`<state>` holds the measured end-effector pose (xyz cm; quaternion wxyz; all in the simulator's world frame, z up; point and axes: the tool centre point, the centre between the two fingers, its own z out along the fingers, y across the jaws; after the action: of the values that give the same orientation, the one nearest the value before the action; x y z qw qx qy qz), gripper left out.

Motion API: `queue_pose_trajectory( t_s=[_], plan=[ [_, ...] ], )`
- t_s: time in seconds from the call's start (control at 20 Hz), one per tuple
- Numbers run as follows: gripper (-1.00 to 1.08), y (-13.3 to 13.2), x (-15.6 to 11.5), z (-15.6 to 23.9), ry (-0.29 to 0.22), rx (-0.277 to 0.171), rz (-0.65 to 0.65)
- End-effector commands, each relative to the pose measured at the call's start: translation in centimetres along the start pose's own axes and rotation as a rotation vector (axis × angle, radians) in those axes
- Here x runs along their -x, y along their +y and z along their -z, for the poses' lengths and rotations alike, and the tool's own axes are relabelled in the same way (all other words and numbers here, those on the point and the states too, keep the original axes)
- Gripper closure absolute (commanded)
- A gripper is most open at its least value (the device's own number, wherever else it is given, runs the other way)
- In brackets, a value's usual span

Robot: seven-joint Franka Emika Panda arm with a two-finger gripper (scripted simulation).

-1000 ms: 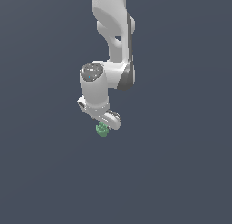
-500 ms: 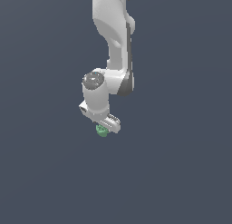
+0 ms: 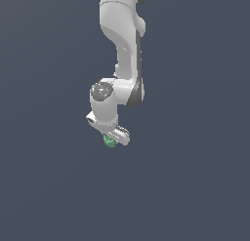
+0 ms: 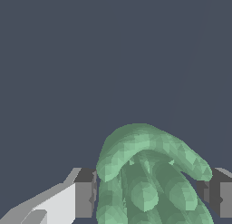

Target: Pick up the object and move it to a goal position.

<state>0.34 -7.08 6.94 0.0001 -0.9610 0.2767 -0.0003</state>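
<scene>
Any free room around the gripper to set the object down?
Bare grey on all sides of the arm in the exterior view, nothing else there. The only crowded spot is the gripper: the green object fills the space between its fingers.

The arm (image 3: pixel 122 45) runs off the exterior view's top edge, its base unseen. There the object (image 3: pixel 109 141) is too small for its shape to be told, and partly hidden by the gripper (image 3: pixel 113 137). In the wrist view the picture's edge cuts off the object (image 4: pixel 149 177) and both fingers (image 4: pixel 85 193), one showing only a corner.
</scene>
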Motion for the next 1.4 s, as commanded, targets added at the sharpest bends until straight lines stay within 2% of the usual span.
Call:
queue_pose_trajectory(
  t_s=[0.0, 0.4, 0.7, 1.0, 1.35],
  plan=[
    [1.08, 0.0, 0.0, -0.1, 0.000, 0.000, 0.000],
    [1.08, -0.1, 0.0, 0.1, 0.002, -0.001, -0.001],
    [1.08, -1.0, 0.0, 1.3, 0.025, -0.006, -0.022],
    [1.08, -2.8, 0.0, 3.9, 0.073, -0.017, -0.066],
    [1.08, -5.8, 0.1, 8.2, 0.154, -0.035, -0.138]
  ],
)
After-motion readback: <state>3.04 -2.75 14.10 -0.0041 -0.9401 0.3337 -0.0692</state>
